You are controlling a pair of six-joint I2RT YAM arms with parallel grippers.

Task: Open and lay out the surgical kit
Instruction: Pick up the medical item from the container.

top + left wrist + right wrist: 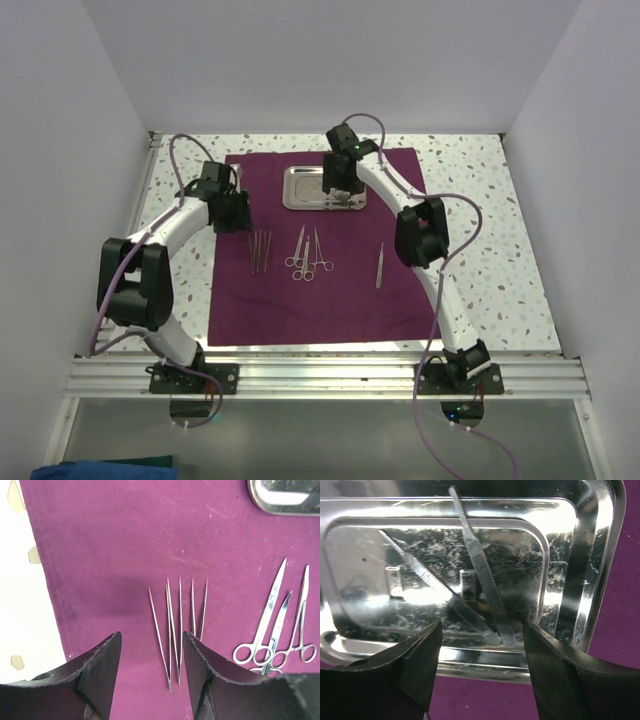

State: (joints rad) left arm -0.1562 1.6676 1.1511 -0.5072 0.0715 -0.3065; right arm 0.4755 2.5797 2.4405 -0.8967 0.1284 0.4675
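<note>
The plum cloth (320,290) lies spread flat on the table. The steel tray (300,188) sits at its far middle and holds two tweezers (482,575). Thin tweezers (261,250) lie at the cloth's left, also in the left wrist view (175,630). Scissors and forceps (307,255) lie in the middle, also in the left wrist view (272,625). One tweezer (380,265) lies to the right. My left gripper (151,652) is open and empty, just above the thin tweezers. My right gripper (480,640) is open and empty over the tray's near rim (485,667).
The speckled white table (480,230) shows on both sides of the cloth. White walls close the left, back and right. An aluminium rail (320,375) carrying the arm bases runs along the near edge.
</note>
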